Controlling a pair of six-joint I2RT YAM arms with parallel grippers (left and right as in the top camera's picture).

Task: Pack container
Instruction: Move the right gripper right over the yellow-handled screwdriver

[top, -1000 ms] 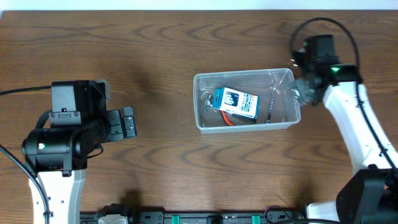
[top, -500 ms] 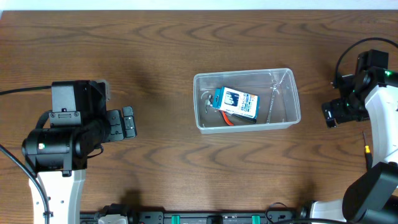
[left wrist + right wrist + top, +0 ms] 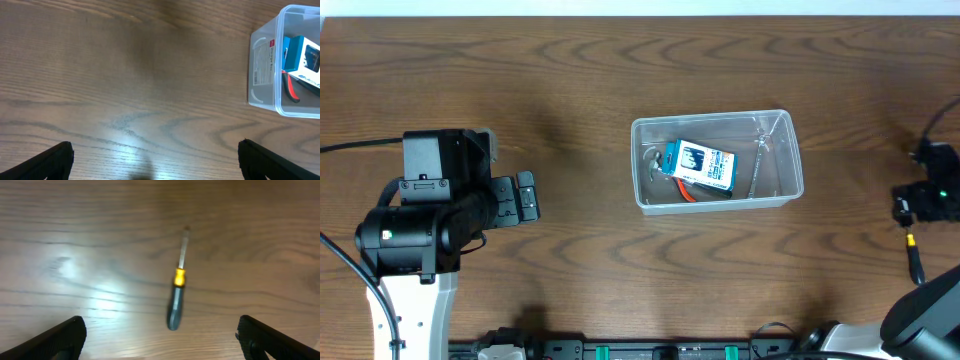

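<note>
**Overhead view.** The container (image 3: 716,206) stands on the table (image 3: 590,90), just right of frame centre. A small box (image 3: 700,165) lies in the middle of it, with a rod-like tool (image 3: 760,160) to the box's right, near the right wall. The left gripper (image 3: 526,196) sits centre-left, well apart from the container. A screwdriver (image 3: 914,256) lies on the table at the right edge, outside the container, below the right gripper (image 3: 918,202).

One clear rectangular plastic container (image 3: 718,204), one small blue box (image 3: 700,165), one red-handled tool (image 3: 290,89), one thin metal tool (image 3: 760,160), one dark-handled screwdriver with a yellow collar (image 3: 176,297), two black grippers, left gripper (image 3: 155,160) and right gripper (image 3: 160,337), one brown wooden table (image 3: 570,90).
</note>
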